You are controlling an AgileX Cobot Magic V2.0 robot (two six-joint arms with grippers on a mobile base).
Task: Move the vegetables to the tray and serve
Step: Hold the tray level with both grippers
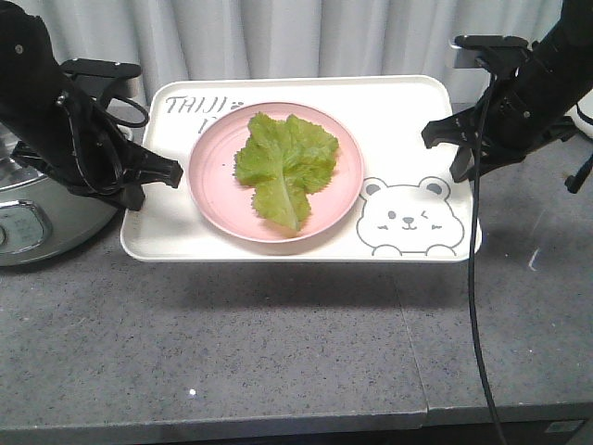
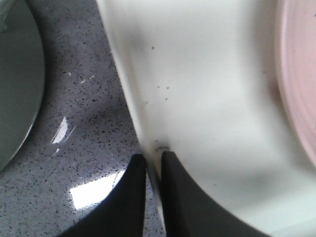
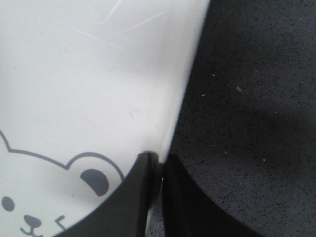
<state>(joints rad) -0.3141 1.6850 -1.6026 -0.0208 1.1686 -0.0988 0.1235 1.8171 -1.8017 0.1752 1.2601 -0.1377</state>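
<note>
step: serve | left claw [image 2: 153, 159] and right claw [image 3: 155, 160] clamped on tray [image 1: 408, 102] side rims | lettuce [image 1: 283, 162] on plate [image 1: 213, 190] | tray looks lifted off tabletop [image 1: 278, 352] | next: carry level, arms in sync

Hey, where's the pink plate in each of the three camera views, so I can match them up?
Exterior front: the pink plate is centre frame on the cream tray, with the lettuce leaf on it.
Left wrist: only its curved edge shows, at the right border.
Right wrist: not in view.
Shared landmark: the cream tray, seen in all three.
</note>
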